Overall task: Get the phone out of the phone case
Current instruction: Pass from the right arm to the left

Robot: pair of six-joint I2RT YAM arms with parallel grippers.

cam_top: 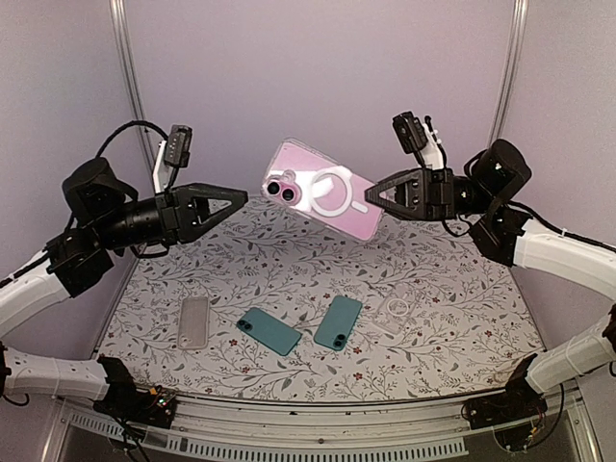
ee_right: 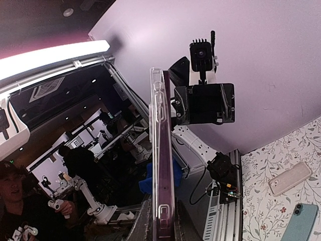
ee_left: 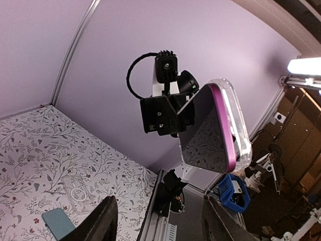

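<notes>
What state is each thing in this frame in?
Pink phone: inside its case, held in the air.
Clear case: on the phone.
Right gripper: shut on the phone.
Left gripper: open, empty.
Teal phones: bare, flat on the table.
Spare cases: empty, lying flat.

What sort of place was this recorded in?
Likely a robotics lab's data-collection booth: lilac backdrop walls around a floral-cloth table, with more arm rigs and a person in the dim room behind.

Mid-frame in the top view the cased phone (cam_top: 322,197) blocks the air, the right gripper (cam_top: 373,198) at its right edge; a free gap lies left of it, before the left gripper (cam_top: 243,196); teal phones (cam_top: 269,330) and clear cases (cam_top: 193,321) dot the lower table (cam_top: 462,289).
</notes>
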